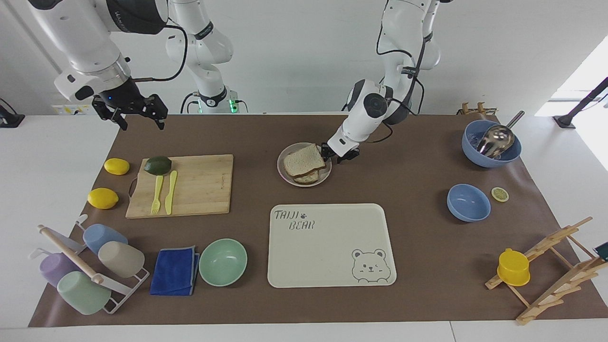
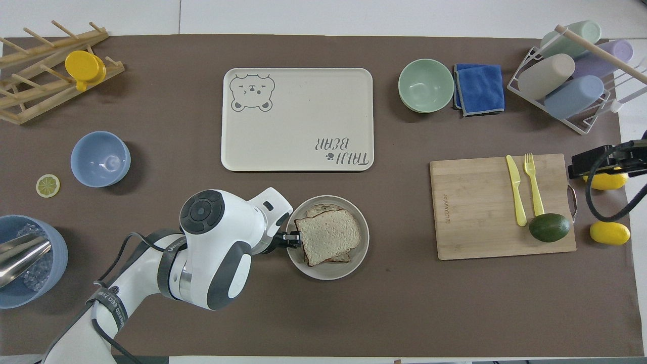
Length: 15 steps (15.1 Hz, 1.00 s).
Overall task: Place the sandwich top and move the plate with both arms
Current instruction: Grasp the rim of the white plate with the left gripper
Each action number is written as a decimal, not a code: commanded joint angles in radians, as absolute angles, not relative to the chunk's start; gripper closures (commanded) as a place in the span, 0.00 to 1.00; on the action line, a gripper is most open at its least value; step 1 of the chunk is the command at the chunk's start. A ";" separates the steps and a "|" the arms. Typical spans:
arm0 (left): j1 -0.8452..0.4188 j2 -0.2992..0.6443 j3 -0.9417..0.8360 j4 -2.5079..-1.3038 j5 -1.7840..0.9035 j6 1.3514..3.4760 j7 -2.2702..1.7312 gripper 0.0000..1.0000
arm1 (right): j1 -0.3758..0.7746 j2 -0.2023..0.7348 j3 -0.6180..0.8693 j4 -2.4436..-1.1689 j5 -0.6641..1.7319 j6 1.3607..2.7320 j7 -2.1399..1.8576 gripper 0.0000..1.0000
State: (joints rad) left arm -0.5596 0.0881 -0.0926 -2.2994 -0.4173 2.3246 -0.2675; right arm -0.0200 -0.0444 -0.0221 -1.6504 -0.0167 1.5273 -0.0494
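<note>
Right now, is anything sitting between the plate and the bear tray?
Nothing visible. The plate, with the sandwich top on it and the left gripper at its rim, has only bare mat between it and the tray.

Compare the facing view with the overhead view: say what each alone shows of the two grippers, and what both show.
Only the facing view shows the right gripper whole, fingers spread, up over the table's edge at the right arm's end. Only the overhead view shows the left gripper meeting the plate rim from above, and a second slice under the sandwich top. Both show the left gripper at the plate's rim and the sandwich top on the plate.
</note>
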 commanded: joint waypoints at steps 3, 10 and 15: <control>-0.591 0.083 -0.080 -2.316 -0.452 2.347 -0.244 0.64 | -0.029 -0.028 -0.012 -1.618 -0.011 1.523 -0.074 0.00; -0.597 0.083 -0.080 -2.316 -0.454 2.349 -0.244 0.97 | -0.029 -0.025 -0.011 -1.617 -0.011 1.517 -0.075 0.00; -0.597 0.083 -0.080 -2.316 -0.454 2.344 -0.244 1.00 | -0.028 -0.018 -0.011 -1.601 -0.011 1.516 -0.074 0.00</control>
